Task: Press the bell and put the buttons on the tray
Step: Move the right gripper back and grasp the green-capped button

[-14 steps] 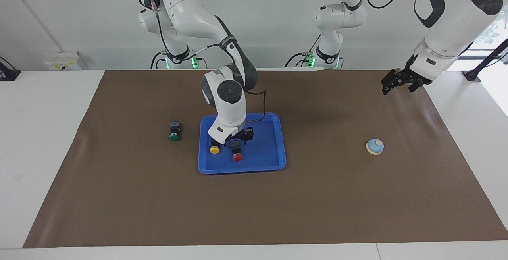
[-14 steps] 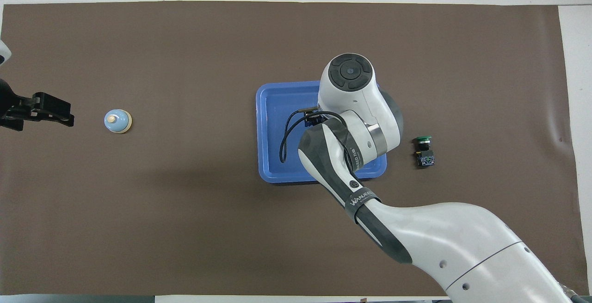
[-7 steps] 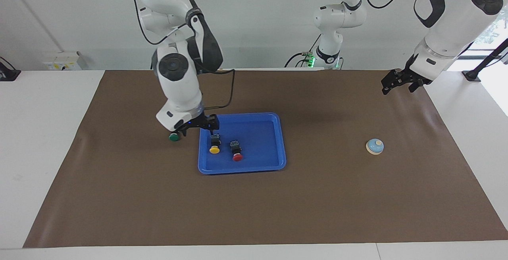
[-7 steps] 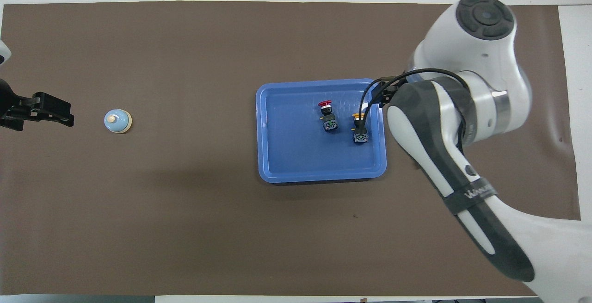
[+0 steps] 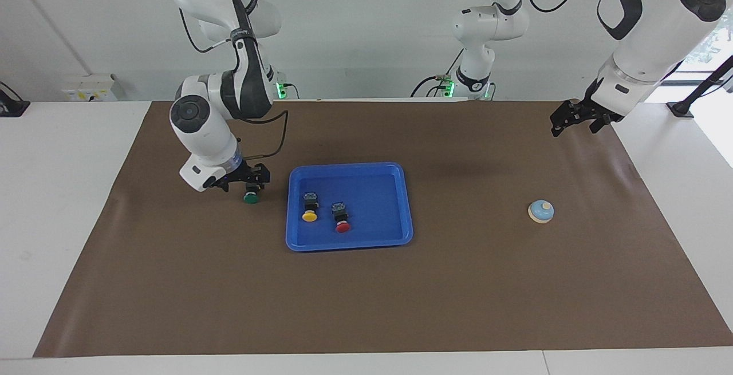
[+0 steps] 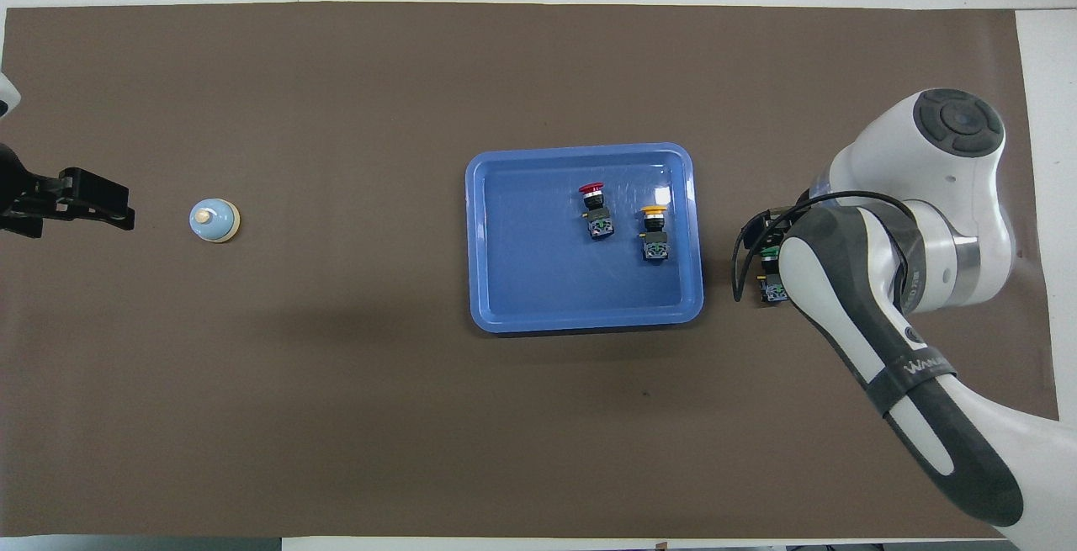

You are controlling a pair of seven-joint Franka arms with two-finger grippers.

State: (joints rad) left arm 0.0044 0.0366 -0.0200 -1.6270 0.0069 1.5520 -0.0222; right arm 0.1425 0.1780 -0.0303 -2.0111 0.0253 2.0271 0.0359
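Right end effector (image 5: 250,179) open over the green button (image 5: 250,197); left end effector (image 5: 574,118) open, waiting; 2 buttons in the tray (image 5: 382,236).

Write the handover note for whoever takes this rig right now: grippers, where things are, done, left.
Right gripper: open, just above the green button, nothing held.
Left gripper: open, empty, waiting over the mat's edge at the left arm's end.
Tray: holds the yellow button and the red button, side by side, lying apart.
Green button: on the mat beside the tray, toward the right arm's end.
Bell: on the mat toward the left arm's end.
Done: two buttons placed.
Left: move the green button into the tray. Whether the bell was pressed cannot be told.
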